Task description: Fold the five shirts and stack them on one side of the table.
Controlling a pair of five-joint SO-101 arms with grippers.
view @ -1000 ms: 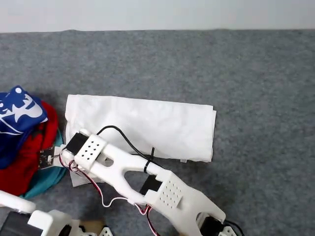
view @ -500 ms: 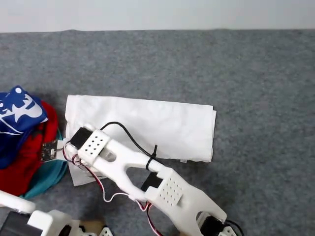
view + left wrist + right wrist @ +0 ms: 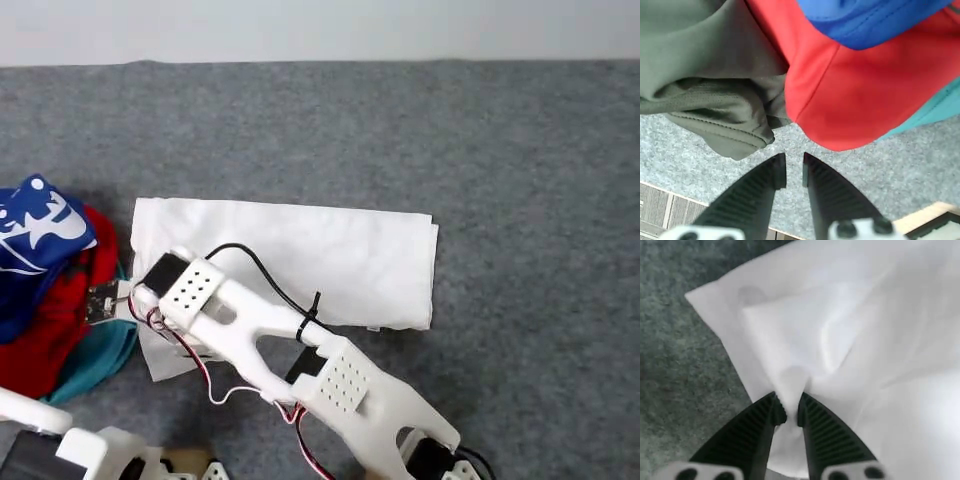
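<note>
Changed: closing the right gripper on a corner of the white shirt.
High view, white shirt: lying as a long folded strip on the grey table, with one end under the right arm.
High view, pile: sitting just beside that end, with the blue shirt resting on the red shirt and a teal shirt peeking out below.
Left wrist view, left gripper: hanging low over the table, almost closed with a thin gap, holding nothing.
Left wrist view, pile: bunching up close ahead, with an olive shirt touching the red shirt.
Right wrist view, right gripper: pinching tight on a little peak of the white shirt, pulling it into wrinkles.
Where the job is: probably folding the white shirt, not yet stacking it.
Could go wrong: maybe slipping out of the thin pinch; maybe dragging the whole strip and spoiling the fold by pulling too far; maybe bumping the pile, being so near.
Writing: showing white shapes on the blue shirt, but spelling no words clear enough for reading.
</note>
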